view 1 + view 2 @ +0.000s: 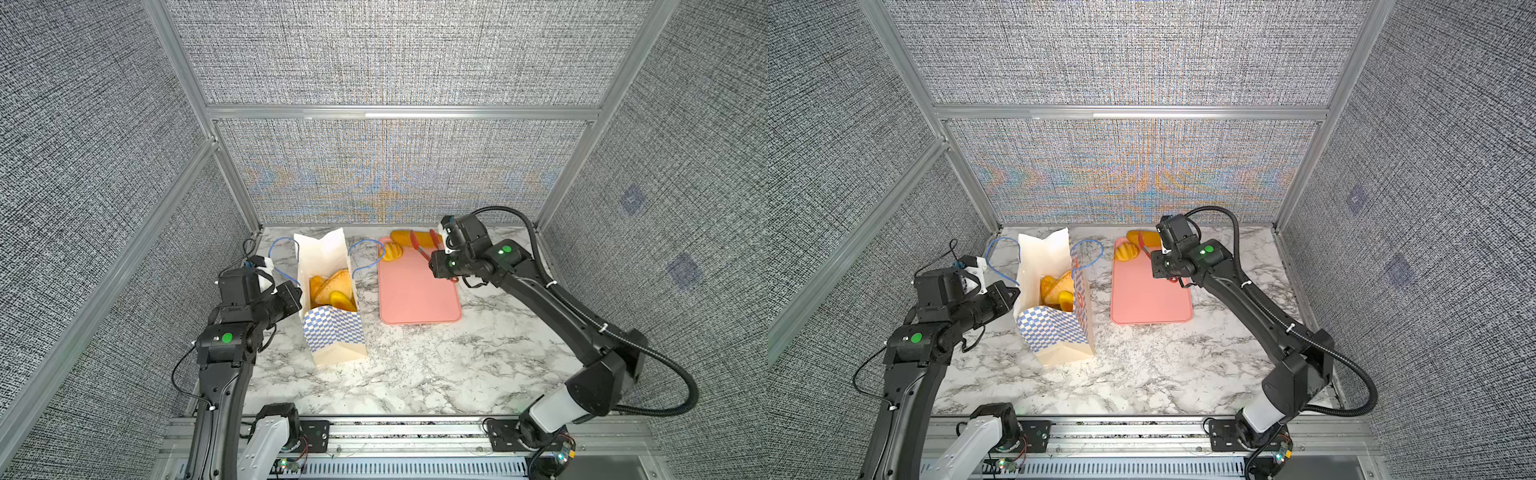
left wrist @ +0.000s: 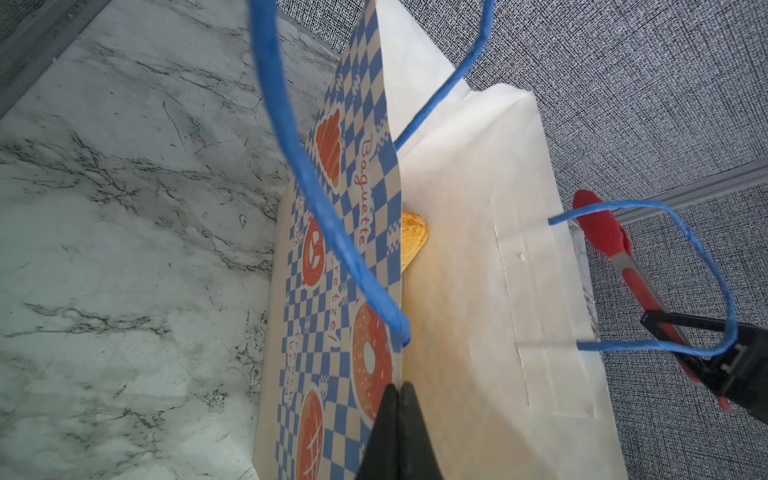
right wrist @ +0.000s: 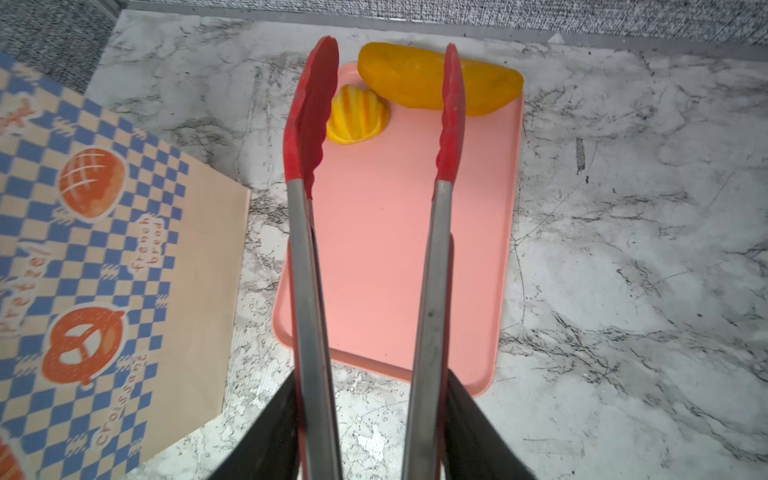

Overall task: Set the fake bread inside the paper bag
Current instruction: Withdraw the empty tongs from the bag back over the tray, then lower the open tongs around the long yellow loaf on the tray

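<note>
Some fake bread fills the paper bag. A long loaf and a ridged roll hug the pink tray's 12 and 11 o'clock edge, with open tray toward 6. The bag stands at the tray's 9 o'clock, with a strip of desk between them. The left gripper pinches the bag's rim. The right gripper clamps red tongs, their tips spread.

There is one paper bag with two blue cord handles, one pink tray and one pair of red tongs. Two pieces of fake bread lie outside the bag, one long loaf and one ridged roll; at least three more show inside it.
</note>
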Controlling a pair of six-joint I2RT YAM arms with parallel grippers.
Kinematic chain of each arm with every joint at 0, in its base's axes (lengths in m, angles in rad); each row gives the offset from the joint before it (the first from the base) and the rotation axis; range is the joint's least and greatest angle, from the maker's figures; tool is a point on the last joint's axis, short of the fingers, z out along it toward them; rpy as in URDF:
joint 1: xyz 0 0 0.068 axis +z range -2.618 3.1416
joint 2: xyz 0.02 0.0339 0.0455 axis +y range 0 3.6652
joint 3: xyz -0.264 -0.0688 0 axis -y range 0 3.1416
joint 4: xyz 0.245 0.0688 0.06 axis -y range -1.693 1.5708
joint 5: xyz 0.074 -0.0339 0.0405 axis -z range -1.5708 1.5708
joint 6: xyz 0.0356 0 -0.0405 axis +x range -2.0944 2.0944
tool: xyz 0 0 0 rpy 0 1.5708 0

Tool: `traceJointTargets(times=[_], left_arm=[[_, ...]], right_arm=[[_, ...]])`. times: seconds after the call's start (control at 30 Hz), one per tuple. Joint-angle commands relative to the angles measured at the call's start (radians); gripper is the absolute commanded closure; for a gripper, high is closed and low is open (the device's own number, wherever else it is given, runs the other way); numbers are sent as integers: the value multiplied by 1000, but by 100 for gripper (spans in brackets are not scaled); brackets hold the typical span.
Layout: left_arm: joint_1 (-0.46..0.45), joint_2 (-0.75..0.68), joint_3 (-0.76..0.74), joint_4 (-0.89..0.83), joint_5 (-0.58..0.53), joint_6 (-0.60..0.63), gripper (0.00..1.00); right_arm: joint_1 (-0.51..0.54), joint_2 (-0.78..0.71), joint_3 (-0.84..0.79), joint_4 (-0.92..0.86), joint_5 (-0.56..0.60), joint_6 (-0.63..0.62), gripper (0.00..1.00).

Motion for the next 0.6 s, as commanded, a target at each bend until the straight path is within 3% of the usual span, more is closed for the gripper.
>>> traceJointTargets(times=[0.0, 0.2, 0.57], left_arm=[[0, -4, -5, 22, 10, 6, 98], [0, -1, -10, 30, 13, 4, 98], [0, 2, -12, 32, 16, 4, 98]], right_arm=[[-41, 27, -4, 50, -16, 9, 49], [-167, 71, -49, 125, -109, 71, 49], [-381, 191, -151, 440, -503, 408, 51]])
